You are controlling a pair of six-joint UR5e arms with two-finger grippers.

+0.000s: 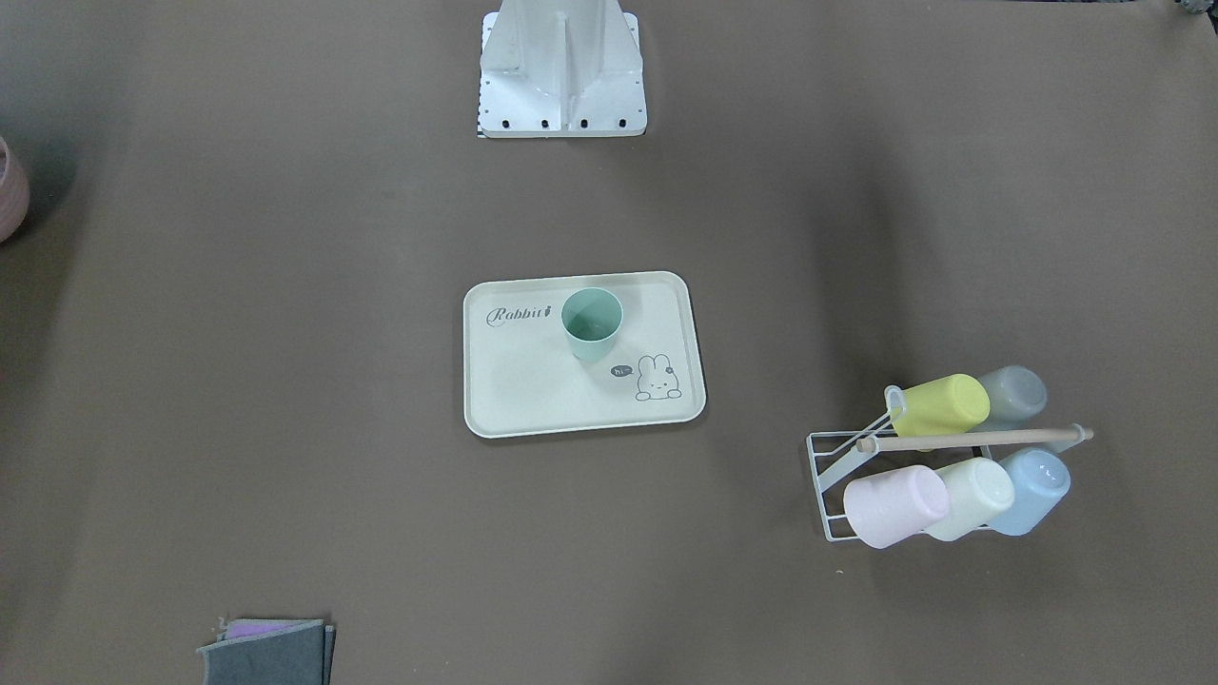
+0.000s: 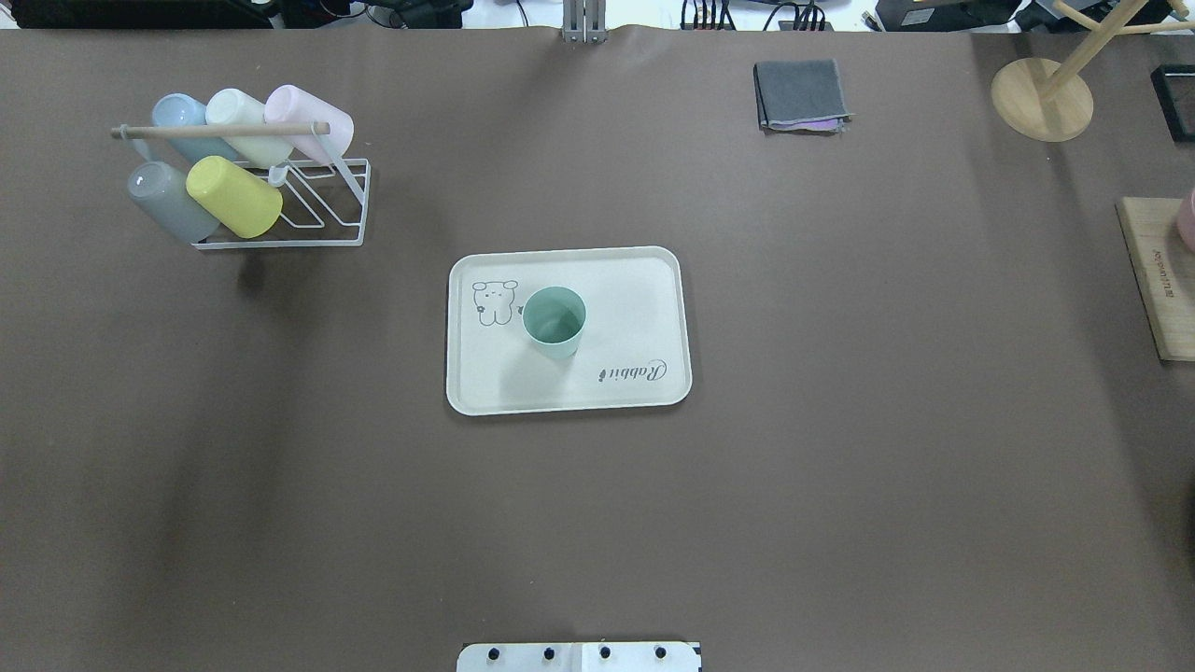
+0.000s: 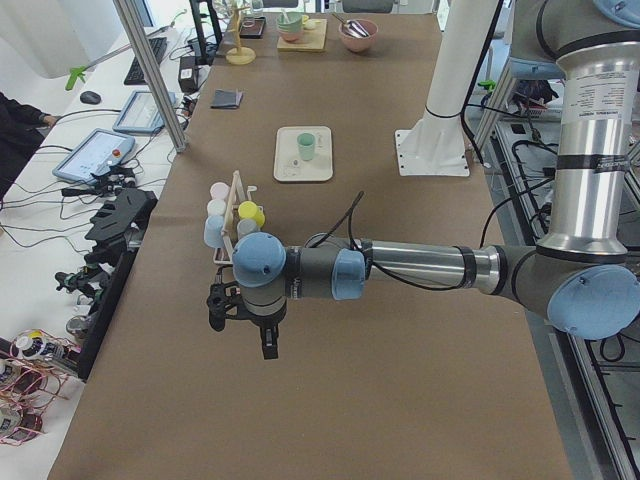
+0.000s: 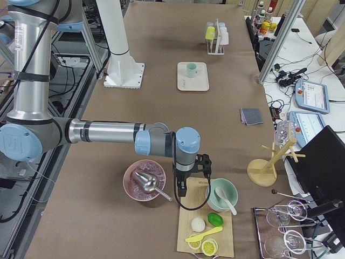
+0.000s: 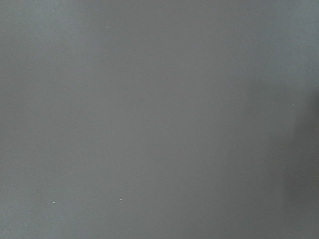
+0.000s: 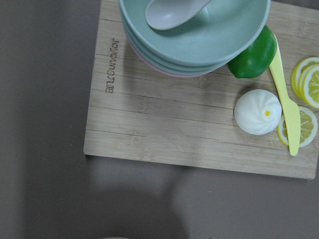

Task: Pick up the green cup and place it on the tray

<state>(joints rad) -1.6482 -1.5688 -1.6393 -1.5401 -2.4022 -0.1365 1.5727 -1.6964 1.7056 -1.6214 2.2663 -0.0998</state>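
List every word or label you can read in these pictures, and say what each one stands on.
"Rabbit": printed on the cream tray, beside the green cup.
"hi": in the small speech bubble by the bunny drawing on that tray.
Engraved word on the bamboo cutting board: begins "Bru", the rest unclear.
Label on the left arm: too small to read.

one green cup [image 1: 591, 323], five other cups [image 1: 942, 404], one tray [image 1: 533, 400], one rack [image 1: 971, 440]
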